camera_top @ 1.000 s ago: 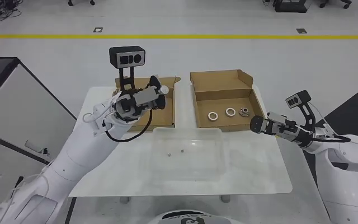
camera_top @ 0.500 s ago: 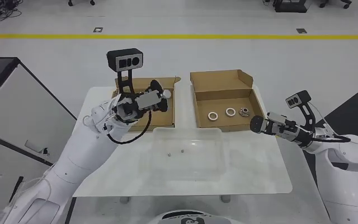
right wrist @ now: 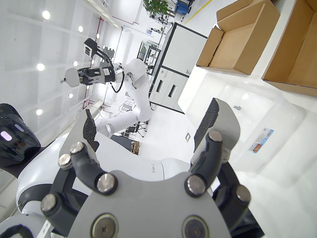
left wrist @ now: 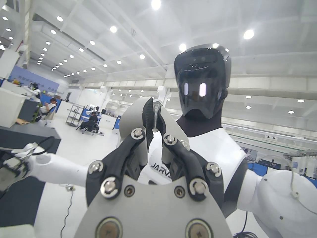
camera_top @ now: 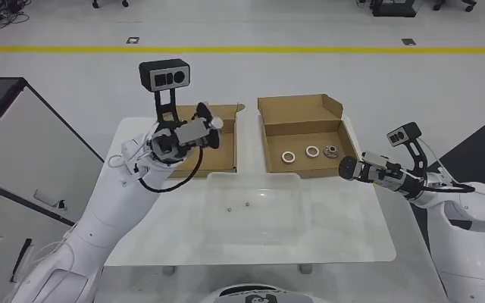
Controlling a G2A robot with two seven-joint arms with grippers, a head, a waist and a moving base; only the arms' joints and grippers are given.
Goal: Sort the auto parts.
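Quick update: over the last sec the left gripper (camera_top: pixel 214 123) has drifted a bit farther from the clear plastic tub (camera_top: pixel 269 223), up and out past the tub's far-left corner. It now hangs over the open brown cardboard box (camera_top: pixel 218 157) sitting right behind the tub on that side. The right gripper (camera_top: pixel 345 167) hasn't budged, parked off the tub's right end, jaws spread wide w/ nothing between them. Imo that means we're mid-carry: the part's out of the tub, and the drop into that box is what's left for this one.

The part itself is a small silver threaded screw (left wrist: pixel 155 118), pinched lengthwise between the left gripper's black ribbed pads (left wrist: pixel 147 120), jaws nearly closed on it. Threads show clearly and it looks like bare metal. It's thin, so prob easy to lose if the grip slackens. Can see the head end, it sticks out past the pad tips.

Rest of the sort fwiw: two tiny metal bits (camera_top: pixel 229 204) lie on the tub floor, around the middle, a bit to the left. A second cardboard box (camera_top: pixel 303 130), behind the tub's far-right corner, has two white rings (camera_top: pixel 289 157) and a dark round metal piece (camera_top: pixel 330 150) in a row. What's in the first box under the arm, can't tell.
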